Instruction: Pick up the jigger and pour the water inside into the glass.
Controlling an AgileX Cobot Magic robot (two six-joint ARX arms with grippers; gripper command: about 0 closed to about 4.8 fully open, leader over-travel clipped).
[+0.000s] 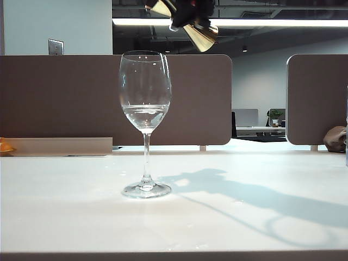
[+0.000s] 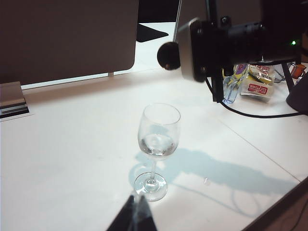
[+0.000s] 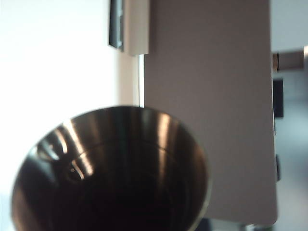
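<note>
My left gripper (image 2: 132, 214) shows only as a dark tip at the bottom of its own wrist view, high over the surface (image 1: 65, 206); whether its jaws stand apart or together I cannot tell. My right gripper (image 1: 187, 16) hangs high above the glass rim and a little to its right, clamped on the jigger (image 1: 198, 35) at the waist, the jigger tilted so one gold cone points down to the right and the other up to the left. The glass stands upright on the surface with the water (image 1: 144, 112) pooled in the lower part of its bowl.

The exterior view alone shows the grip on the jigger. The left wrist view shows my right arm above the glass, and the jigger's round dark end. The right wrist view looks straight into one dark cone of the jigger, with no glass in sight.

One glass, one jigger, two grippers.
</note>
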